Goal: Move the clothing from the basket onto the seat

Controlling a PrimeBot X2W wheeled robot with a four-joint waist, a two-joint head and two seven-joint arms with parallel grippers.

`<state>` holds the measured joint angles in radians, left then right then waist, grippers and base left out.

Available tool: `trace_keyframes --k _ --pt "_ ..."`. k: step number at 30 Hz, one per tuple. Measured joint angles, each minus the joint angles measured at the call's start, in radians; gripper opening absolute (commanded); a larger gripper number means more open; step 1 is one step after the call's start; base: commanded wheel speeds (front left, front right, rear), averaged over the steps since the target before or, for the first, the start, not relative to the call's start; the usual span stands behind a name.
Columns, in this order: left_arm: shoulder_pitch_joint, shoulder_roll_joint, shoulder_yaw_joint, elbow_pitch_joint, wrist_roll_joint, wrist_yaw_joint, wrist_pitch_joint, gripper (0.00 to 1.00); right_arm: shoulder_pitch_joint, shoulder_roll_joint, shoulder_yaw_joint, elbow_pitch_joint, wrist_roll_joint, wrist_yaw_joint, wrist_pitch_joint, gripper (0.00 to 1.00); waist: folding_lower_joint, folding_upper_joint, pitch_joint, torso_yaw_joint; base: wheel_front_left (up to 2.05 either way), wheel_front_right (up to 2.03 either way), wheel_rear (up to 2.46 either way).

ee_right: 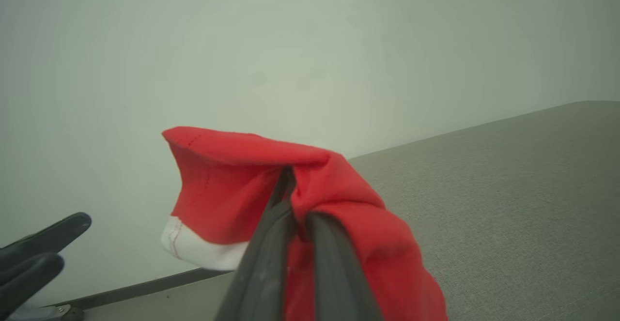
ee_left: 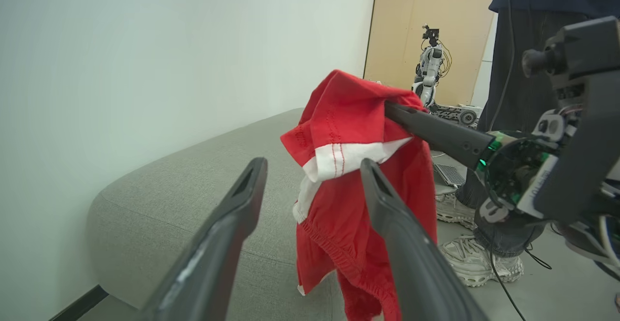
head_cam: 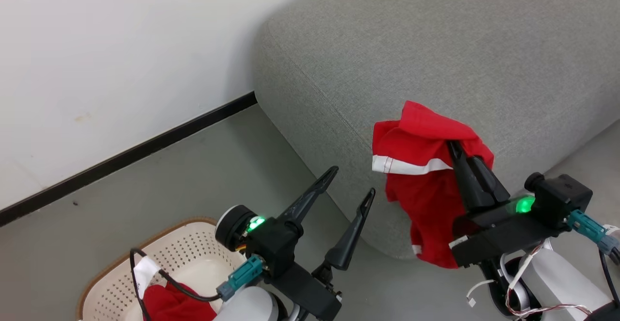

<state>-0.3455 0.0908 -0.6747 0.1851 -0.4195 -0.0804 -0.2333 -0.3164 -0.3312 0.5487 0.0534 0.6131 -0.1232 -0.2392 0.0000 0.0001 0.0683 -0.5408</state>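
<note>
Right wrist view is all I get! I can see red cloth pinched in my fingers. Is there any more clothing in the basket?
Observer: Yes. Besides the held garment, the head view shows a second red garment lying in the basket.
Operator: Is my other arm carrying something too?
Observer: No. The head view shows the left gripper with its fingers spread wide and nothing between them.
Operator: Is anybody near me?
Observer: Yes. In the left wrist view a person stands close by, in dark trousers and pale shoes.
</note>
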Motion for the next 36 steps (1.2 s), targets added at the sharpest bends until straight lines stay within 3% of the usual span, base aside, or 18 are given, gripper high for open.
trace_keyframes --k 13,19,36 --pt "-0.025 0.000 -0.027 0.015 0.000 -0.017 0.020 1.00 0.037 -0.029 -0.105 -0.056 -0.054 -0.001 -0.001 0.00 0.0000 0.0000 0.053 -0.020 0.00 0.00 0.00" --pt "-0.024 0.018 -0.027 0.007 0.000 -0.017 0.022 1.00 -0.061 -0.075 -0.200 -0.037 -0.057 -0.001 -0.002 0.00 0.0000 0.0000 0.091 -0.019 0.00 0.00 0.00" --pt "-0.026 0.067 -0.023 -0.077 0.016 -0.011 0.058 1.00 -0.206 -0.114 -0.409 0.043 0.009 -0.002 0.002 0.00 0.0001 0.0000 0.235 0.015 0.00 0.00 0.00"
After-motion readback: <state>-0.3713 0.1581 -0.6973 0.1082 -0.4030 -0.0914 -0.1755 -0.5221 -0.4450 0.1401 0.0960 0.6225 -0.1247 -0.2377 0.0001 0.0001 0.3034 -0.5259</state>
